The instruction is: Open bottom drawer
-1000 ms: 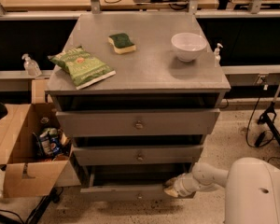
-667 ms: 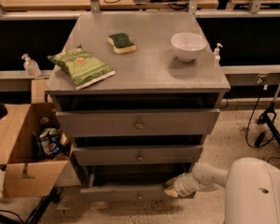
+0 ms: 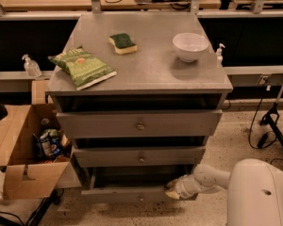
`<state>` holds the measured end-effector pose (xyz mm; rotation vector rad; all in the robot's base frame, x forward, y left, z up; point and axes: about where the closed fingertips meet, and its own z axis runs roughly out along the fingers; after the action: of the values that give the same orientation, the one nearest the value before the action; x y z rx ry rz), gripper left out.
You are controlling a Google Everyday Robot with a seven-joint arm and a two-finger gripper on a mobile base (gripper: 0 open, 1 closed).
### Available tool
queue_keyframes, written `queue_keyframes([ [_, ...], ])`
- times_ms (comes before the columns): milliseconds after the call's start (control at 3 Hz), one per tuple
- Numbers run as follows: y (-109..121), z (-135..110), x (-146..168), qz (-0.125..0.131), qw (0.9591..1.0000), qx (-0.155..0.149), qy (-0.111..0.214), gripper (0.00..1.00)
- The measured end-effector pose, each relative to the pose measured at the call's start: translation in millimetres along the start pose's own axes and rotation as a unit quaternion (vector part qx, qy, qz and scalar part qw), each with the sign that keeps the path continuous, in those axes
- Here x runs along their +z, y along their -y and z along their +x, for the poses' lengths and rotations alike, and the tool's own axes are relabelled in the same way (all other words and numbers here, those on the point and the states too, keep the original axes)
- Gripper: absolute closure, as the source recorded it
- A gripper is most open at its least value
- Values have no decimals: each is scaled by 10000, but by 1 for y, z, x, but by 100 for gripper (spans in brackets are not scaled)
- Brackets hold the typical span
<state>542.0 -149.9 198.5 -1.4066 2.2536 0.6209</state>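
The grey cabinet (image 3: pixel 146 79) has three drawer fronts. The bottom drawer (image 3: pixel 127 194) is the lowest and shortest front, with a small knob (image 3: pixel 141 199) at its centre. It stands pulled out a little, and a dark gap shows above its front. My gripper (image 3: pixel 172 190) reaches in from the lower right on a white arm (image 3: pixel 212 178). It sits at the right end of the bottom drawer's top edge.
On the cabinet top lie a green chip bag (image 3: pixel 82 67), a green-yellow sponge (image 3: pixel 122 43) and a white bowl (image 3: pixel 190 46). An open cardboard box (image 3: pixel 23 154) with items stands on the floor to the left. Cables and a stand base lie to the right.
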Motion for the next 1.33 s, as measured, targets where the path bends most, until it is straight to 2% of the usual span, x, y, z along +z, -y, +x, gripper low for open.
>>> queue_keyframes([
  [333,-2,0,2,-19,10000,1,0,12],
  [667,-3,0,3,-35,10000,1,1,0],
  [1000,-3,0,4,-35,10000,2,1,0],
  [1333,-8,3,5,-55,10000,28,-3,19],
])
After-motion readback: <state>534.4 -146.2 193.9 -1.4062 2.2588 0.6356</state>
